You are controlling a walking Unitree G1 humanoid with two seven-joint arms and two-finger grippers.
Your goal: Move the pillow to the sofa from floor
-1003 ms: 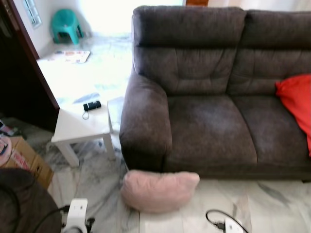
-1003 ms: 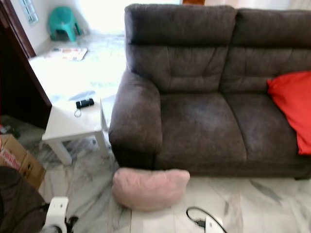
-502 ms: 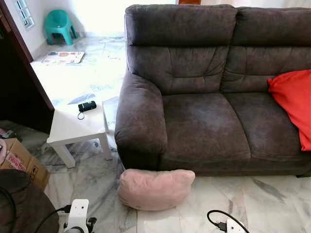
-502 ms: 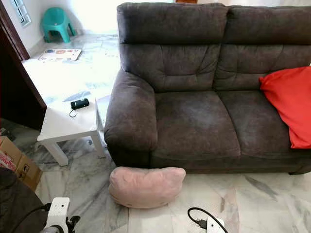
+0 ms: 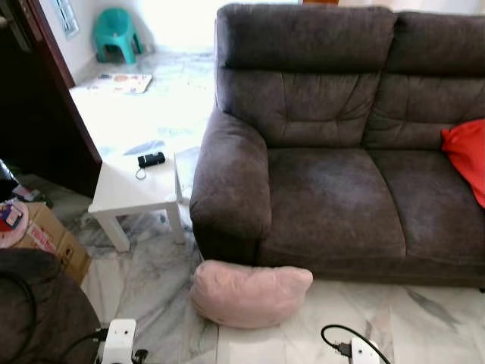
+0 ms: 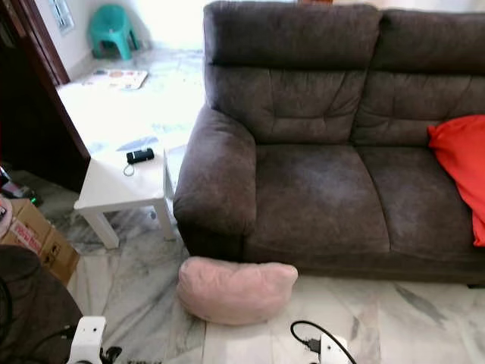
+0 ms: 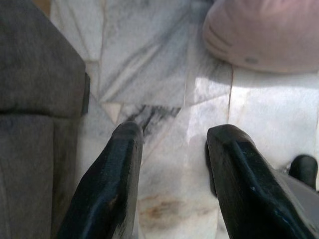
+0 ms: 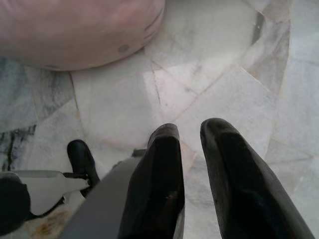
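The pink pillow [image 5: 250, 294] is seen lower centre, on the floor against the sofa [image 5: 333, 189] front. It is judged light, soft and compressible; a two-sided grip is advised. The left hand [image 7: 174, 144] is spread, the right hand [image 8: 192, 139] nearly closed, nothing held.

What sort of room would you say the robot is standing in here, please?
Most likely a home living room. A dark grey sofa with a red cushion takes up most of the view, a small white side table stands beside its arm, and a pink pillow lies on the marble floor.
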